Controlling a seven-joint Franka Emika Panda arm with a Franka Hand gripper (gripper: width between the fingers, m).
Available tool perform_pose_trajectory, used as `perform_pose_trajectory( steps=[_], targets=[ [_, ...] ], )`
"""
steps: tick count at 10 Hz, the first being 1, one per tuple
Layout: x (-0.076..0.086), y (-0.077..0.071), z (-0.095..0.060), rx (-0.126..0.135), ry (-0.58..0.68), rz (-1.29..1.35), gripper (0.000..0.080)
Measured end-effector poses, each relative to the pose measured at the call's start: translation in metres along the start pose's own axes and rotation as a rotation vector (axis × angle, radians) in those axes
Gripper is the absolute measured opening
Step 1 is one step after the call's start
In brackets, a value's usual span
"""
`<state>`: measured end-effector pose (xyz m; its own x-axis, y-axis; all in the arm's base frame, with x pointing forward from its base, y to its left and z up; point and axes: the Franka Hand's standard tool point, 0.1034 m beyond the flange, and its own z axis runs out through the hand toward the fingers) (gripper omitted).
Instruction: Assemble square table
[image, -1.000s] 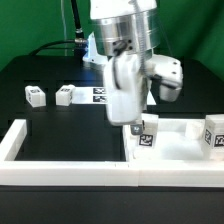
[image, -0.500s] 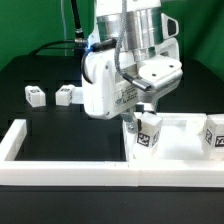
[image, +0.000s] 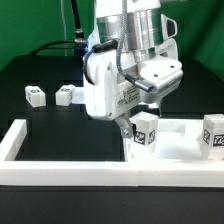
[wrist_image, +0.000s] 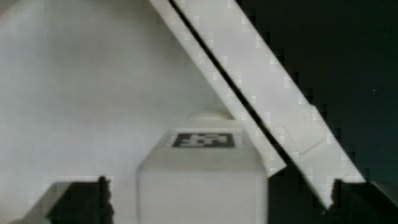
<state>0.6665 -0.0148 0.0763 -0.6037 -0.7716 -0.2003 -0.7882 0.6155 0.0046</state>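
Note:
My gripper (image: 143, 113) is open around a white tagged leg block (image: 145, 131) that stands on the near-left corner of the white square tabletop slab (image: 178, 147). In the wrist view the leg (wrist_image: 205, 165) is in the gap between my gripper (wrist_image: 192, 205)'s dark fingers (wrist_image: 79, 202), with the slab's grey face (wrist_image: 89, 90) and its rim (wrist_image: 231, 60) beyond. A second leg (image: 214, 133) stands on the slab at the exterior view's right. Two more legs (image: 36, 95) (image: 66, 94) lie on the black table at the left.
The long white U-shaped border wall (image: 70, 170) runs along the front and up the exterior view's left side. The slab rests in its right corner. Cables and a stand rise at the back behind the arm.
The wrist has turned and tilted. The leg, upright on the slab's corner a second ago, still stands there, and my gripper has opened.

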Motion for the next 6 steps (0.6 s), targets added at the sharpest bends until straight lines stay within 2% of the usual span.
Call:
perform_pose_trajectory(
  steps=[2,6],
  targets=[
    [-0.0073,0.0075,0.0015,-0.040,0.026,-0.308,0.0643],
    [-0.0068,0.0077,0.0019,-0.049,0.022,-0.601,0.0649]
  ],
)
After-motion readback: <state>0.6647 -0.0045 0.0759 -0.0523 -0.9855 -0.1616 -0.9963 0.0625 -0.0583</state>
